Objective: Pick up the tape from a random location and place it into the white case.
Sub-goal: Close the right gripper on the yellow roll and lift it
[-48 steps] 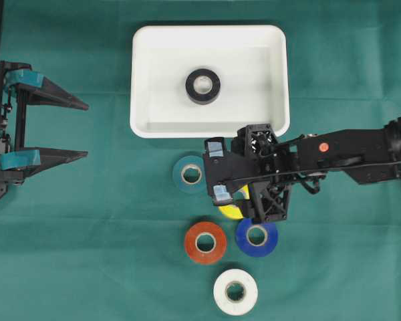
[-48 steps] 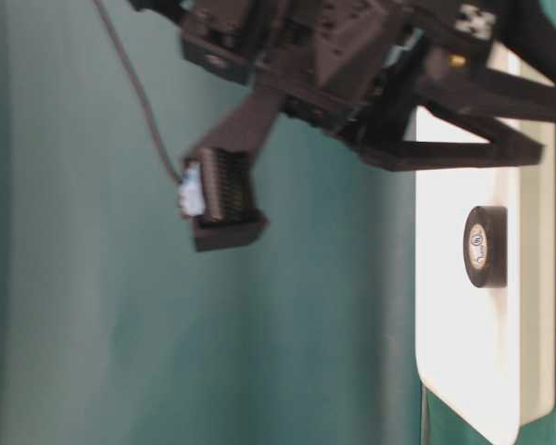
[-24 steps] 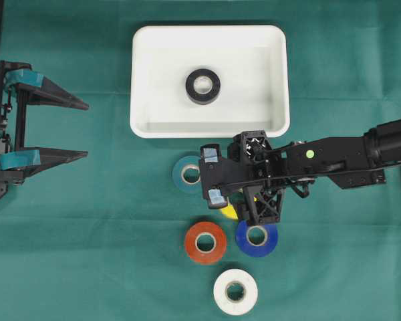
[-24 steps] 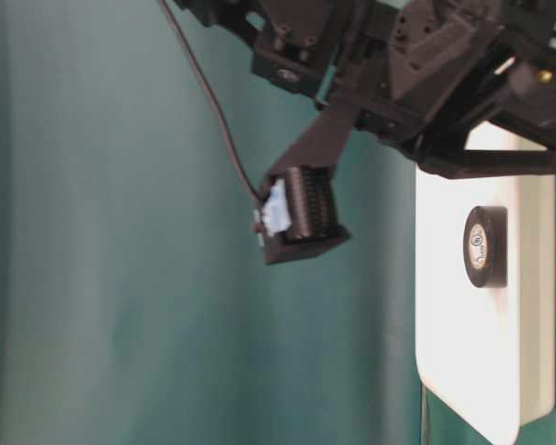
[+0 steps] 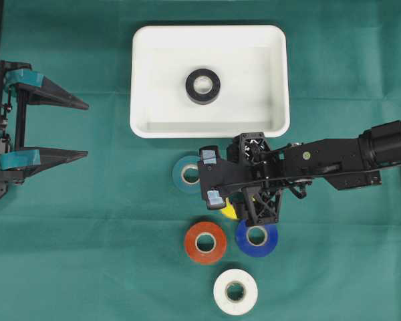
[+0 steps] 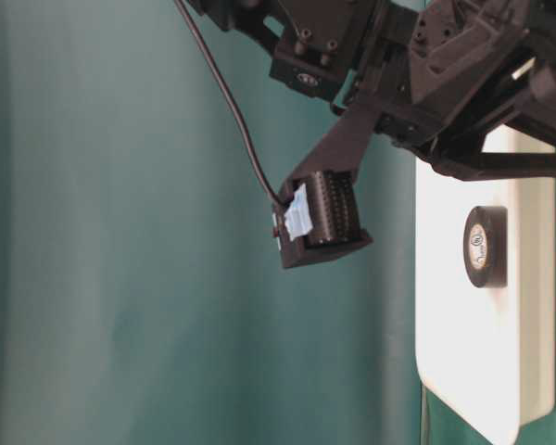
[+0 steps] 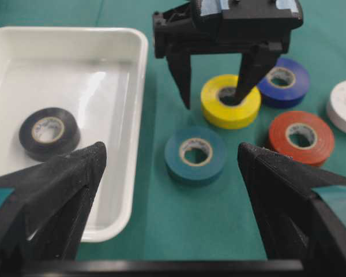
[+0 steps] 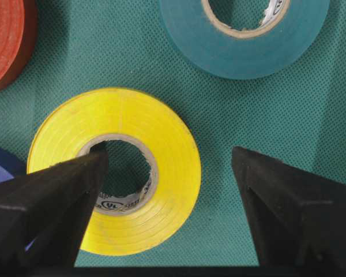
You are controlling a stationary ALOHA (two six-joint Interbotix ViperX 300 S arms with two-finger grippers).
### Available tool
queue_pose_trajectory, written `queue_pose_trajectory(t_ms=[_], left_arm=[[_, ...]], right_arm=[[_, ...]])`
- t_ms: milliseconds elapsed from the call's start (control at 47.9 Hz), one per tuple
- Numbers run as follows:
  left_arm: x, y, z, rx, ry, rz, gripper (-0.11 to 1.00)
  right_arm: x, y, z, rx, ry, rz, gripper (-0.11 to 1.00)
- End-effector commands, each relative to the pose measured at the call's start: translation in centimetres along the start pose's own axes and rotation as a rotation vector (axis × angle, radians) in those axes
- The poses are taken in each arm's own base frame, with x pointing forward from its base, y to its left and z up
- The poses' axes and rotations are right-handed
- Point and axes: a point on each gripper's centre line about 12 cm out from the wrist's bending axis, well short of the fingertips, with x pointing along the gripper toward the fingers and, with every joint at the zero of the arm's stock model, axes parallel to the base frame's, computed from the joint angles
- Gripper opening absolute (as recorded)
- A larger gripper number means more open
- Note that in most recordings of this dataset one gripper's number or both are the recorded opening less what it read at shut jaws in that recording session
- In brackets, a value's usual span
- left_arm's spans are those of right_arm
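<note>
In the overhead view the right arm is covering most of the yellow tape [image 5: 230, 211], leaving only a sliver showing under the right gripper [image 5: 212, 178]; the table-level view is cutting off the arm at the top and is showing none of the loose rolls. The right wrist view is making things plainer: the jaws are standing wide apart, one finger [image 8: 52, 190] dipping into the yellow tape's core, the other sitting outside the rim on the cloth, nothing yet clamped between them. The yellow tape is lying flat on the green cloth [image 5: 87, 234], just below the white case [image 5: 275, 80] and outside it. A black tape [image 5: 202, 86] is lying flat inside the white case, near its middle. Below the white case the teal tape [image 5: 186, 174] is sitting just left of the yellow one; the blue tape [image 5: 257, 237] and the red tape [image 5: 205, 243] are lying further below, the blue one partly under the arm; the white tape [image 5: 235, 291] is lying furthest from the case. The left gripper [image 5: 80, 130] is hanging well to the left of the white case, jaws spread wide and holding nothing.
</note>
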Motion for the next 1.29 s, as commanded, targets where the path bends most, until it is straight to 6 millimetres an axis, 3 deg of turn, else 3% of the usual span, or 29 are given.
queue_pose_trajectory(t_ms=[0, 230, 564, 689, 1273], left_arm=[[0.0, 0.0, 0.6, -0.004, -0.018, -0.002, 0.95], [0.0, 0.0, 0.6, -0.003, -0.018, -0.002, 0.95], [0.0, 0.0, 0.6, -0.003, -0.018, -0.002, 0.95], [0.0, 0.0, 0.6, -0.003, -0.018, -0.002, 0.95], [0.0, 0.0, 0.6, -0.004, -0.018, -0.002, 0.95]], right_arm=[[-0.7, 0.0, 0.8, -0.007, -0.040, 0.001, 0.86], [-0.7, 0.0, 0.9, -0.007, -0.046, 0.002, 0.34], [-0.7, 0.0, 0.8, -0.008, -0.036, 0.000, 0.30], [-1.7, 0.0, 1.3, -0.007, -0.036, -0.001, 0.30], [-10.6, 0.1, 4.4, 0.001, -0.046, -0.011, 0.30]])
